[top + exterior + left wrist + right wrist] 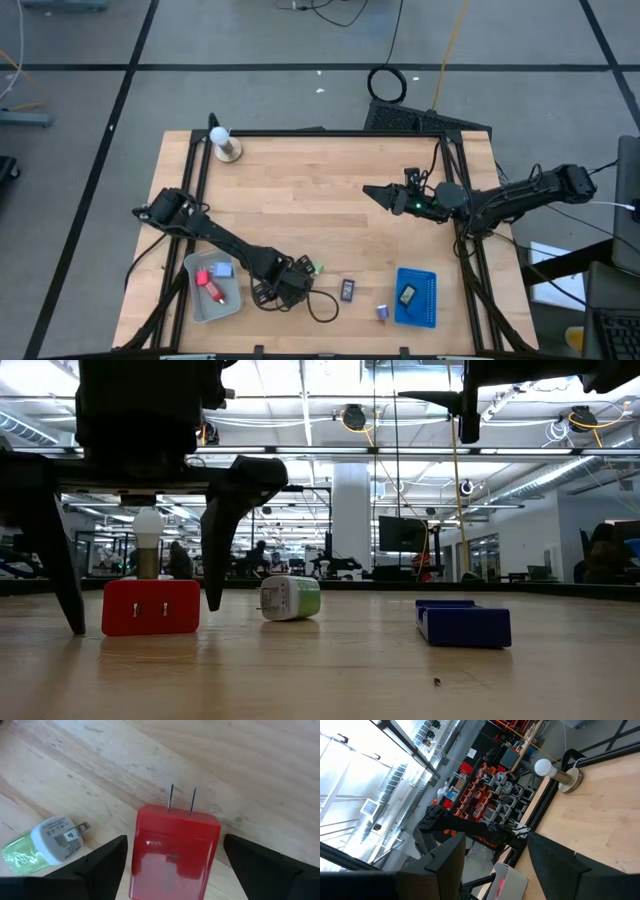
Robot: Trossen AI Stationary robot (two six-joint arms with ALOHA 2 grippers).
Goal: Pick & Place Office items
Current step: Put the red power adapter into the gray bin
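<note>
A red plug block (pixel 172 852) with two metal prongs lies flat on the wooden table (pixel 300 200), near its front edge. My left gripper (pixel 175 840) points down over it, open. One finger (pixel 50 550) stands on each side of the block (pixel 150 606), and neither touches it. A green-white bit (pixel 42 845) lies on its side close by (pixel 315 268). A black rectangle (pixel 347 290) and a purple bit (pixel 382 312) lie further right. My right gripper (pixel 368 190) hangs high over the table's middle, open, with nothing between its fingers (pixel 445 860).
A grey tray (pixel 195 305) at the front left holds a red and a light-blue piece. A blue tray (pixel 428 300) at the front right holds a black piece (pixel 407 295). A white ball on a metal base (pixel 222 142) stands at the far left corner. Bare wood lies mid-table.
</note>
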